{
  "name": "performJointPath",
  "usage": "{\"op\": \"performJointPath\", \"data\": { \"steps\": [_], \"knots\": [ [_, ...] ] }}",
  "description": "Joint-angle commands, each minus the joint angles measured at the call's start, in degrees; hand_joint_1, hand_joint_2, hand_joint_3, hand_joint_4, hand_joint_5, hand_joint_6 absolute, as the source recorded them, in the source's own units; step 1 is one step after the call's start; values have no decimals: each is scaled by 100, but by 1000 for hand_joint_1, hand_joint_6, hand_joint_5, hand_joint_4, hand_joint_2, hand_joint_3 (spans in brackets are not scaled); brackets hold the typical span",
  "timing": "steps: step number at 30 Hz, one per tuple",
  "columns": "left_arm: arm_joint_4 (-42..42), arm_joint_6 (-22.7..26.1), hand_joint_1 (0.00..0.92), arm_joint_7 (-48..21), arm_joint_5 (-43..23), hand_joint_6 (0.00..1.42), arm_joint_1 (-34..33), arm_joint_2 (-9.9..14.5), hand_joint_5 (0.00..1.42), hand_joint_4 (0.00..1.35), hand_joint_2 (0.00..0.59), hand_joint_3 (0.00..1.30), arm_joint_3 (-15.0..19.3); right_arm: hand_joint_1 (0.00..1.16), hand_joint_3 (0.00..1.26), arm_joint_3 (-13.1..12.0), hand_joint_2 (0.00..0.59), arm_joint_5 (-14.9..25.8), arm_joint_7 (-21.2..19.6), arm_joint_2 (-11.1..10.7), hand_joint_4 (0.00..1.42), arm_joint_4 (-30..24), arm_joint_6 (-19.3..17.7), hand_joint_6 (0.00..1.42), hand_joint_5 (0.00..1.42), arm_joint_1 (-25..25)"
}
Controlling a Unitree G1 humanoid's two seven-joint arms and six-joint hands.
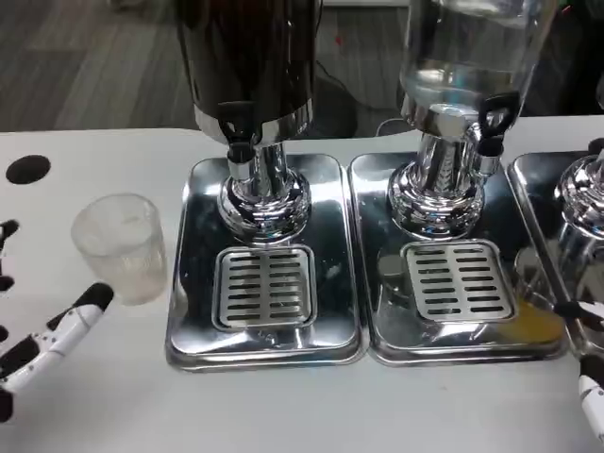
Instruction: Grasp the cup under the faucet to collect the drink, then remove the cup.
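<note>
A clear plastic cup (121, 247) stands upright on the white table, left of the left dispenser's steel tray (189, 321). It looks empty. My left hand (42, 335) lies at the picture's left edge, just below and left of the cup, fingers spread and holding nothing; one fingertip (97, 297) reaches close to the cup's base. The dark dispenser's faucet (239, 142) hangs above the slotted drip grate (263, 285), with nothing standing on the grate. At the lower right corner, fingers (590, 392) of my right hand poke in, close by the steel tray at the right edge.
A second dispenser with a clear tank (467, 57) and black tap (493, 118) stands on its own tray (368, 321) to the right. A third dispenser (585, 193) shows at the right edge. A dark hole (27, 169) marks the table at far left.
</note>
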Motion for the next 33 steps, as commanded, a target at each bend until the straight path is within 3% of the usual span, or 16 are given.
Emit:
{"op": "performJointPath", "data": {
  "steps": [1,11,22,33],
  "knots": [
    [-109,430,183,-138,319,725,-280,95,336,109,58,137,-137,550,274,-70,576,97,90,-52,177,-7,-170,64,194,91],
    [-92,976,167,-274,422,749,-697,123,363,110,45,137,-191,544,277,-114,578,166,137,-42,178,59,-224,64,194,107],
    [457,1516,162,-221,-233,754,-1300,-19,374,110,44,137,32,540,285,-122,566,263,220,-5,178,-23,-312,64,194,180],
    [934,1791,164,-387,-205,791,-1850,116,433,151,51,186,-351,539,285,-78,560,466,515,96,178,-431,-425,77,194,396]
  ]
}}
